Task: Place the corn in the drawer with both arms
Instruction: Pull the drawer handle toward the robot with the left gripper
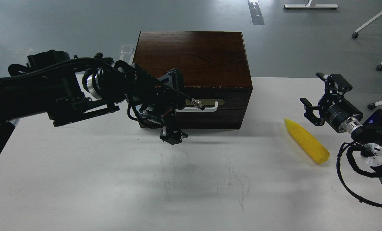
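The yellow corn [306, 141] lies on the white table at the right, its point toward the box. The dark wood box [194, 57] stands at the table's back middle. Its drawer [231, 98] is shut, with the white bar handle [208, 108] on its front. My left gripper [177, 107] is open by the handle's left end, not straddling it. My right gripper [312, 91] is open and empty, just above and right of the corn, not touching it.
The white table [114, 179] reaches the near edge, with faint scuff marks in the middle. Chair legs on castors [378, 67] stand on the grey floor at the far right, beyond the table.
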`<state>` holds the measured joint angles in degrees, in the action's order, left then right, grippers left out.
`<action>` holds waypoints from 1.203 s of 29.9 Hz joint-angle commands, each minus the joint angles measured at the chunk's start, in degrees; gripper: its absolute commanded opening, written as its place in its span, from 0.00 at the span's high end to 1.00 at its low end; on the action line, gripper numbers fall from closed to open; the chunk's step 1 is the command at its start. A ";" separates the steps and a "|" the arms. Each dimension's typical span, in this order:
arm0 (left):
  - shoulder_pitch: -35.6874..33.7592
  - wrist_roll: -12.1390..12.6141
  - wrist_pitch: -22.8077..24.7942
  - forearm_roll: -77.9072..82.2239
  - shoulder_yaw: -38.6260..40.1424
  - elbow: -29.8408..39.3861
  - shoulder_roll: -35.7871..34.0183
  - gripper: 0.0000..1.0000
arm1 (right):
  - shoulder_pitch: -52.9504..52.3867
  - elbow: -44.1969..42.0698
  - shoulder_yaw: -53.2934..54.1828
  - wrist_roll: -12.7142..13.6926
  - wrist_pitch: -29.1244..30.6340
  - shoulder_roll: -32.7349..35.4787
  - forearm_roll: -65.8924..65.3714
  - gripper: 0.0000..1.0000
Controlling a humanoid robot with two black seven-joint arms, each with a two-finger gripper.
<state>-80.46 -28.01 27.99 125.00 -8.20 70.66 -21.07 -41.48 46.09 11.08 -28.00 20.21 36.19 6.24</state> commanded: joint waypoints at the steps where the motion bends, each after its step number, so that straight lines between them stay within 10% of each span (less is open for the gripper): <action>1: -0.13 0.01 0.01 0.00 -1.02 0.09 1.12 0.02 | 0.00 -0.03 0.00 0.00 0.00 -0.07 0.00 0.00; 36: -0.92 0.01 0.01 0.00 -2.34 19.34 -5.38 0.02 | 1.05 0.05 0.26 0.00 -0.09 -0.07 0.00 0.00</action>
<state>-81.42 -27.98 28.02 124.98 -10.50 88.94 -25.71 -40.49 46.12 11.09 -28.00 20.21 36.12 6.24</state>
